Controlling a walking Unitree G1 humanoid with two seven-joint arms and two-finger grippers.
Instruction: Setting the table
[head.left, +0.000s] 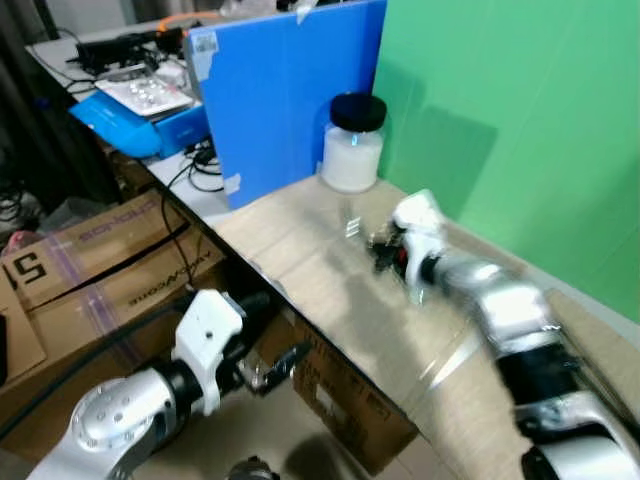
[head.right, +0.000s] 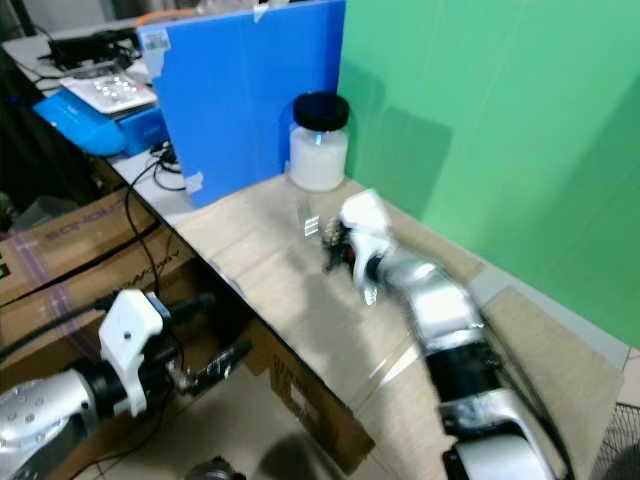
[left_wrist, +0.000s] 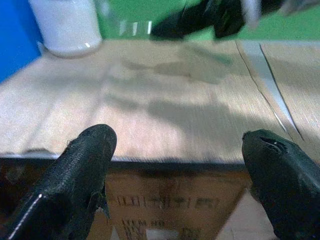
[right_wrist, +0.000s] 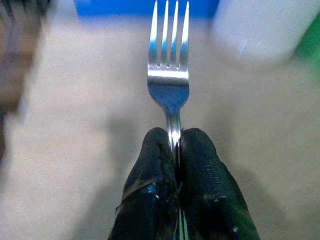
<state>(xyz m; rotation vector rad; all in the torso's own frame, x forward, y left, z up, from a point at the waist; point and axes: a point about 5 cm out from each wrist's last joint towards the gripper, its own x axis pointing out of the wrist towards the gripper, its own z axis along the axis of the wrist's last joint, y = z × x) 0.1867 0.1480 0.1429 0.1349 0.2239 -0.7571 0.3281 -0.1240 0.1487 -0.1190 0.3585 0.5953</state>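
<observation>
We are clenching a fork (right_wrist: 168, 75) in our right pincer (right_wrist: 177, 150) above the counter (head.left: 330, 290), near the white jar (head.left: 352, 143), while our left pincer (left_wrist: 175, 150) is hanging released at the counter edge.

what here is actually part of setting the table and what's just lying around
Part of the job:
- fork, pinched in the right gripper
- table
- left gripper, open at the table's edge

Just lying about:
- white jar with black lid
- blue board
- cardboard boxes
- cables
</observation>
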